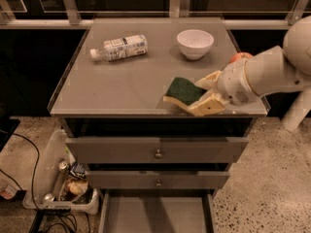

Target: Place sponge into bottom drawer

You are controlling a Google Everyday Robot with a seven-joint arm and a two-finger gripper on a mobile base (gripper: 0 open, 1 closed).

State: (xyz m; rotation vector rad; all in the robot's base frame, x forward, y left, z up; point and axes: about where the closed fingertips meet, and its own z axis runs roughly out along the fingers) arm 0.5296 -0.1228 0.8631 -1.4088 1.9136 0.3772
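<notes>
Right now your hand [198, 97] grips the sponge [181, 90] between its fingers at the front right edge of the table [121, 84]; the bottom drawer [155, 215] stands pulled out below.

The one camera looks steeply down from high in front of the desk [121, 81], facing its drawer fronts and the railing [146, 23] behind it. It is near enough that the desk top fills the upper half of the view and the open bottom drawer [155, 212] is cut by the lower edge. The end effector [204, 93] sits at the right of the view, clamped on the sponge [182, 90] over the desk's front right edge.
</notes>
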